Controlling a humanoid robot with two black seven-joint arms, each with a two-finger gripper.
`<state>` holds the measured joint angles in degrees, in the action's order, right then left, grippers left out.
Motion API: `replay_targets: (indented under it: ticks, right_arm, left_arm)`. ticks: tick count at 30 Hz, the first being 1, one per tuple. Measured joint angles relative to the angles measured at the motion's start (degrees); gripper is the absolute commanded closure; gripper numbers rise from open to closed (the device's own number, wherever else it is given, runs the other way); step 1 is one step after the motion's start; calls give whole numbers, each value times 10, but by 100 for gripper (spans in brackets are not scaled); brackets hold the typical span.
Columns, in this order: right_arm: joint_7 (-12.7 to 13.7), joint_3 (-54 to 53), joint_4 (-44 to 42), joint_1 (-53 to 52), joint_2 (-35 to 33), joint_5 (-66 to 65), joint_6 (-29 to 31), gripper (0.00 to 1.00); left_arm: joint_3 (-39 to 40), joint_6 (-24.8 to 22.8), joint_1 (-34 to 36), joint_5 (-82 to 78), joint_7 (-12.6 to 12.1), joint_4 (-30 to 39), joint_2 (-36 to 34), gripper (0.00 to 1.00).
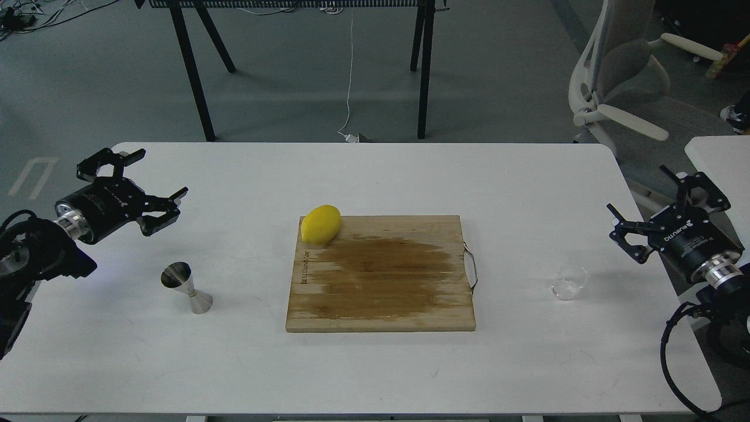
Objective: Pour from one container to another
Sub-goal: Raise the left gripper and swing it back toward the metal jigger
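Left of the cutting board (381,275), the left gripper (136,177) hovers with its fingers spread wide and empty, pointing inward and slightly down. Right of the board, the right gripper (650,199) mirrors it, also wide and empty. The steel jigger (186,287) stands upright left of the board; the glass cup (569,282) sits upright to its right.

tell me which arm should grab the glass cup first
The right arm, most likely. The glass cup stands near the table's right edge, just in front of the open right gripper. The left gripper hangs open on the far side, above the jigger.
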<state>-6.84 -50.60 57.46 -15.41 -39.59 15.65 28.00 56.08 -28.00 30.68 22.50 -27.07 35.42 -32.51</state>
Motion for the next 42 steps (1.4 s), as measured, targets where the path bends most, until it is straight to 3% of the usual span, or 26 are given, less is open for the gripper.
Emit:
replay_targets:
  ticks: [10, 17, 23, 29, 31, 36, 40, 42]
  right_arm:
    - [0, 1, 0, -4, 3, 0, 0, 1]
    - [-1, -3, 5, -4, 1, 0, 0, 1]
    - [-2, -23, 34, -2, -17, 1, 0, 1]
    - [-2, -34, 35, -2, -21, 1, 0, 1]
    - [-2, -34, 35, -2, -21, 1, 0, 1]
    - [-2, -34, 34, -2, -22, 0, 0, 1]
    - [-2, -34, 30, -1, -22, 0, 0, 1]
    - [-2, -34, 29, 0, -22, 0, 0, 1]
  left_arm:
    - [2, 0, 0, 1, 2, -5, -4, 0]
    - [-1, 0, 9, -7, 1, -86, 1, 0]
    - [-7, 0, 41, -138, 17, -93, 1, 0]
    - [-7, 0, 100, -347, 90, -91, -5, 0]
    - [-7, 0, 123, -418, 130, -89, -4, 0]
    - [-6, 0, 174, -508, 269, -82, -4, 1]
    - [-7, 0, 186, -555, 352, -49, -6, 1]
    - [-7, 0, 188, -568, 381, -34, -6, 1]
